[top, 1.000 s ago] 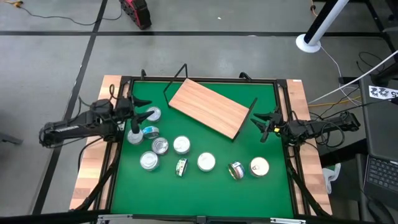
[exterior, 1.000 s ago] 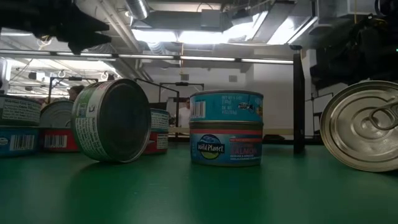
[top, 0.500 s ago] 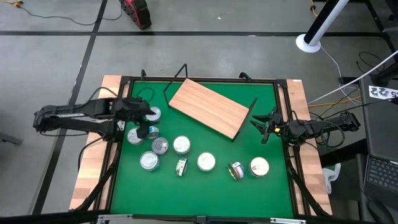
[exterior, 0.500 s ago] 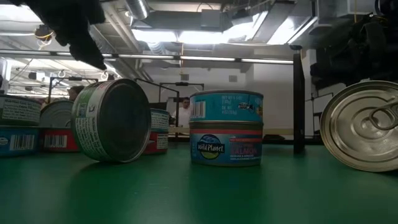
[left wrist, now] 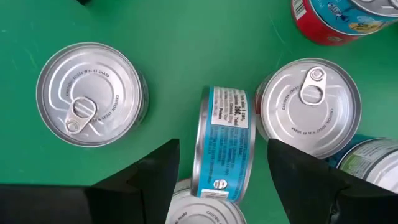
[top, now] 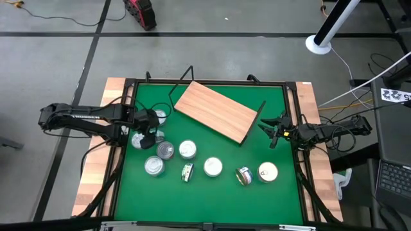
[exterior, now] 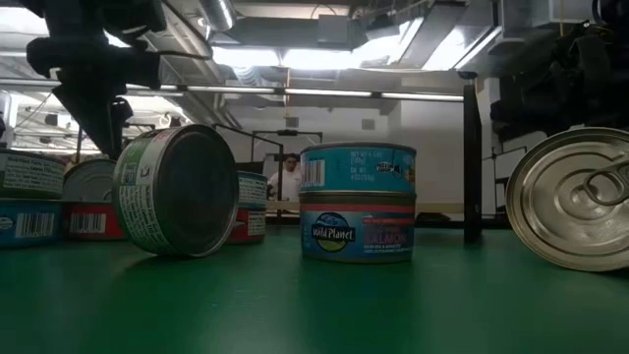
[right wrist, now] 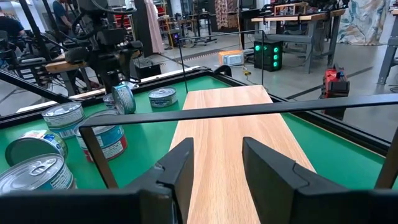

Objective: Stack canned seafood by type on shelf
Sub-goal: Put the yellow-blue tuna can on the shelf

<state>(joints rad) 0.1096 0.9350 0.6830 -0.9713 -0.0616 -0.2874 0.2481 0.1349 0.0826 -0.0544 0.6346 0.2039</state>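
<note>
My left gripper (left wrist: 222, 163) hangs released right above the blue tin (left wrist: 225, 142) standing on its edge, its flat faces turned toward my two fingers (left wrist: 155, 174).

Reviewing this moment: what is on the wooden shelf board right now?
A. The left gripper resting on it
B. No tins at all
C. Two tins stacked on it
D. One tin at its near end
B: in the high view the shelf has a bare top, and the tins all sit on the green mat, with the open left gripper hanging above a tin on edge there.
</note>
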